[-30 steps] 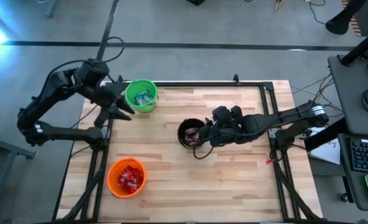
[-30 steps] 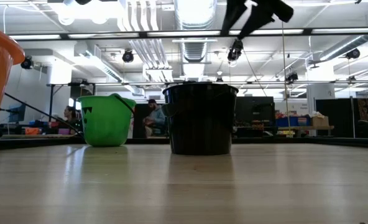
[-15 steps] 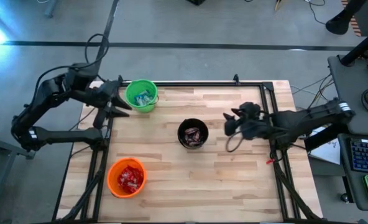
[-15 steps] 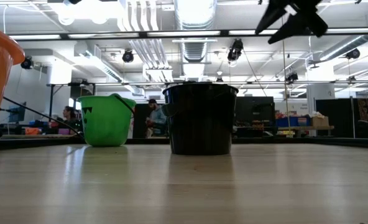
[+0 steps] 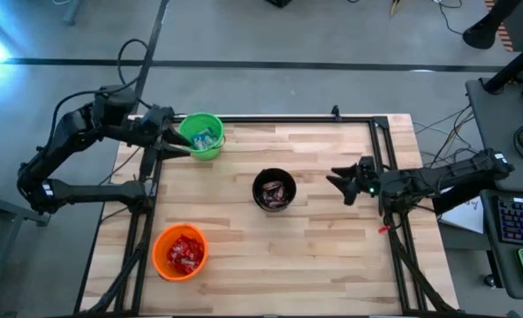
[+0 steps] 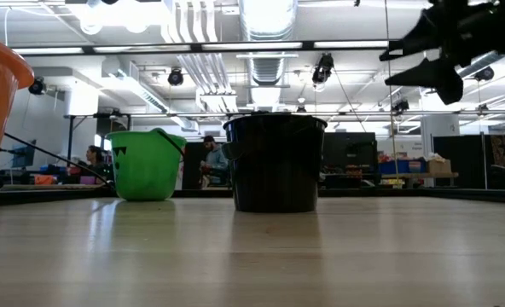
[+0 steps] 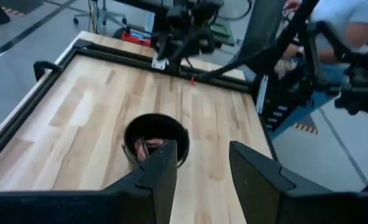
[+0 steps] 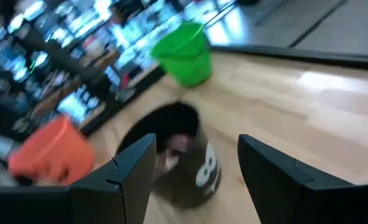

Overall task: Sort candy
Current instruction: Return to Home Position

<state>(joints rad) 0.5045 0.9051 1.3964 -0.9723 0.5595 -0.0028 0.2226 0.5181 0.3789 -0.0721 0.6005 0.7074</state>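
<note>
"So, where is the candy [image 5: 185, 254]?"

"In the buckets, all that I can see of it. Red pieces are in the orange bucket [image 5: 158, 238], blue-and-white pieces in the green bucket [image 5: 191, 152] and dark pieces in the black bucket [image 5: 255, 190]. I see none loose on the table [image 5: 332, 247]. The pieces lie jumbled, so I cannot give a long axis."

"State of the grippers?"

"Each wrist view shows its own two fingers part open with nothing between them. Both are empty."

"Positions?"

"The left gripper [image 5: 180, 144] hangs well above the green bucket's rim, on the side away from the table's centre, pointing across the table. The right gripper [image 5: 339, 184] is near the table's right edge, apart from the black bucket. That bucket lies straight ahead of its fingers, and it is the nearer arm to it."

"Arm pose?"

"The left arm is folded, with its elbow outside the table's left edge. The right arm is folded too, with its elbow beyond the right edge."

"Next move?"

"I judge the sorting done. Each gripper should draw back from its bucket, and the left one is already well above the green rim."
</note>
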